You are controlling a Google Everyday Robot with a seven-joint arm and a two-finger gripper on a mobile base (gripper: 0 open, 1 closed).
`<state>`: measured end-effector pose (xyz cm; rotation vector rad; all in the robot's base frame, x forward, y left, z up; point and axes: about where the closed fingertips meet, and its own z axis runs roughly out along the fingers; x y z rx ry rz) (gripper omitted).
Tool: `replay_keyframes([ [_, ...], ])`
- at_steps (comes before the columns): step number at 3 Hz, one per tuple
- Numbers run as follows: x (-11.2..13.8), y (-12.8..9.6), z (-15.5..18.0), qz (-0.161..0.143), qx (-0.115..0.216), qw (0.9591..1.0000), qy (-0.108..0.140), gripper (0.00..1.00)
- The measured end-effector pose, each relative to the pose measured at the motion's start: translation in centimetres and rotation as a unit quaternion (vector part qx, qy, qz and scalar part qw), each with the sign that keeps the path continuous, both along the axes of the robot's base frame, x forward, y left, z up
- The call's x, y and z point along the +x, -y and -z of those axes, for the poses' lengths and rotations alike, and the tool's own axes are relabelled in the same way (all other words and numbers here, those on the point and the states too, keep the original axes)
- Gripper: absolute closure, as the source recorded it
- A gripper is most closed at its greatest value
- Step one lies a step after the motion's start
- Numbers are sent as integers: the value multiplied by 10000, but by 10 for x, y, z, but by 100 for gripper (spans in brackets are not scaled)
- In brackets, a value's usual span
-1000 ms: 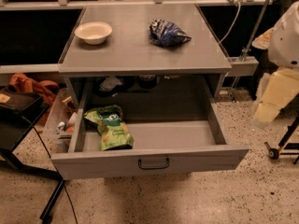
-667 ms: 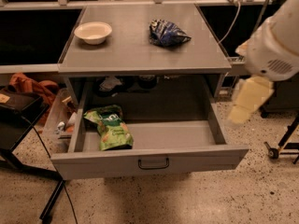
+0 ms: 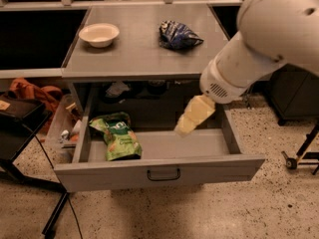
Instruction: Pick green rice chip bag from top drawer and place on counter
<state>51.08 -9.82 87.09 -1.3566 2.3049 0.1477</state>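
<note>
The green rice chip bag (image 3: 117,136) lies in the left part of the open top drawer (image 3: 159,172), its dark handle facing front. The counter (image 3: 142,40) above holds a bowl and a blue bag. My gripper (image 3: 192,117), a pale yellow tip on a big white arm, hangs over the drawer's right half, well right of the green bag and apart from it.
A cream bowl (image 3: 99,34) stands at the counter's back left and a dark blue foil snack bag (image 3: 178,35) at its back middle. A black stand (image 3: 20,118) and clutter sit left of the cabinet. A dark frame base (image 3: 299,156) stands on the floor at right.
My arm has swung in from the right edge toward the left, and the gripper now hangs over the drawer's right half. The bag, bowl and drawer have not moved.
</note>
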Motion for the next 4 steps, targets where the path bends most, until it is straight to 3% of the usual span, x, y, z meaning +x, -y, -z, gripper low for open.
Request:
replay_keyframes([
  [2, 23, -99, 44, 643, 514, 9965, -152, 0],
  [3, 23, -100, 40, 946, 639, 9932, -241, 0],
  [4, 23, -100, 41, 947, 641, 9931, -241, 0],
])
